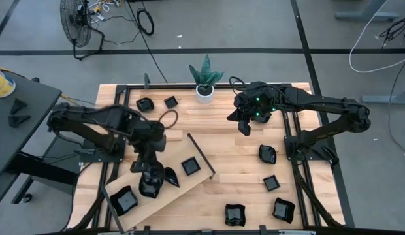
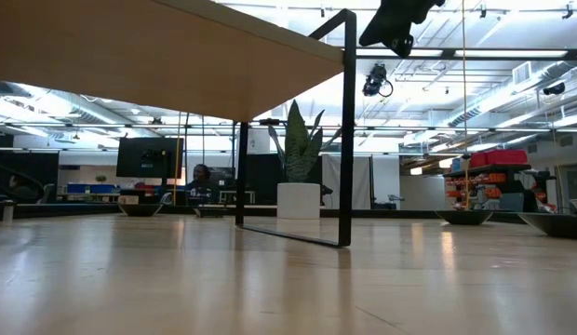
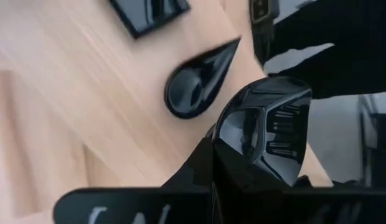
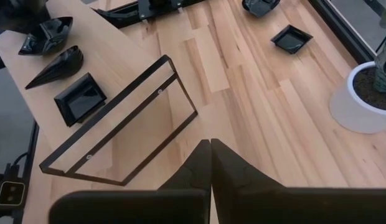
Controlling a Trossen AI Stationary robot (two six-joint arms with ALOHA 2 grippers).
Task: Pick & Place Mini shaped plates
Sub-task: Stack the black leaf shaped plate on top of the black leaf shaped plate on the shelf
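Observation:
Several mini shaped plates, small glossy black dishes, are in view. On the slanted light wooden board [image 1: 164,196] lie a teardrop plate [image 3: 199,81], a square plate [image 3: 149,12] and a wavy plate [image 1: 124,200]. My left gripper [image 1: 154,159] hangs over the board, shut on another black plate [image 3: 261,130]. My right gripper [image 4: 210,163] is shut with nothing in it, held high over the far middle of the table [image 1: 243,125]. More plates lie on the table at the far left [image 1: 145,104] and on the right [image 1: 267,154]. My left gripper pinches the black plate by its rim [image 3: 227,146] between its two fingers. The fingers come slanting down from the table's far-left side. The plate sits tilted in the hold [image 4: 48,34], over the board beside the teardrop plate; whether its lower edge touches the board I cannot tell.
The board stands on a black metal frame leg [image 4: 118,118] near the table's middle. A white pot with a green plant [image 1: 204,81] stands at the far edge. More plates lie near the right front [image 1: 234,214] [image 1: 283,209] [image 1: 272,183].

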